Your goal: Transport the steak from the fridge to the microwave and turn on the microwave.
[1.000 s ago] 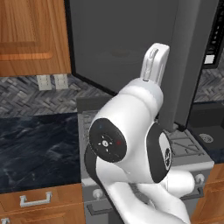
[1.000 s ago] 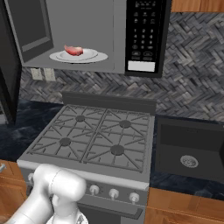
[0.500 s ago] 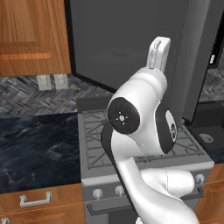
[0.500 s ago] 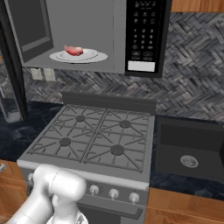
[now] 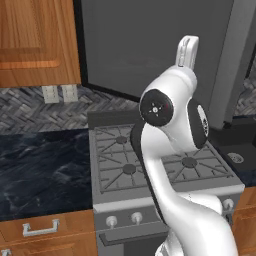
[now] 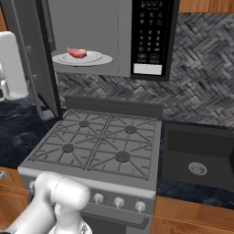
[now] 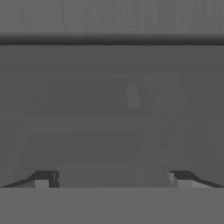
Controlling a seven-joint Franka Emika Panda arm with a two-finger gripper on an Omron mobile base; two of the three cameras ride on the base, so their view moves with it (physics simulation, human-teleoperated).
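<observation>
Arm (image 5: 170, 150) up by microwave door (image 5: 150, 45), over stove (image 5: 120, 160).

Red-pink steak (image 6: 77, 52) — white plate (image 6: 82, 59) — dark grey microwave (image 6: 114, 36).

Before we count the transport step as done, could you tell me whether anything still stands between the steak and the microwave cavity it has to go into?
Nothing visible does. The steak already lies on a white plate inside the microwave, whose door stands swung open at the left. The gripper is open and holds nothing.
</observation>
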